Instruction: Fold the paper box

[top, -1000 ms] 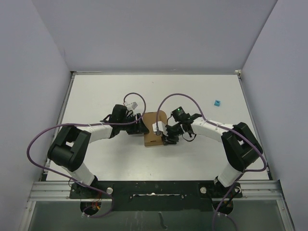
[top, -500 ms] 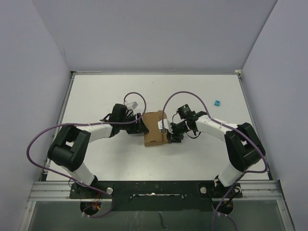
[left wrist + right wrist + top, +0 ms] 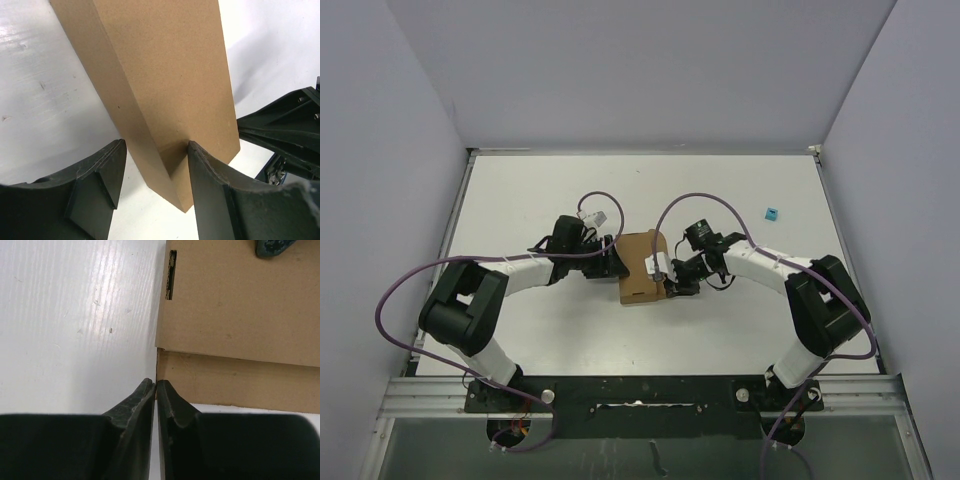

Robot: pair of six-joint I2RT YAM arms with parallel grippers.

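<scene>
— Where does the paper box [image 3: 638,270] sit on the desk [image 3: 520,200]?
— Mid-desk, slightly toward the near edge, long axis running far to near, directly between the arms.
— And the pincers?
— The left gripper [image 3: 156,165] clamps the box's left side, cardboard wedged between both fingers. The right gripper [image 3: 155,385] touches the right edge, tips pressed together; whether they nip cardboard, I can't tell. The next fold looks like the right arm's.
— Anything else?
— A blue cube [image 3: 771,213], well apart toward the far right corner.
</scene>
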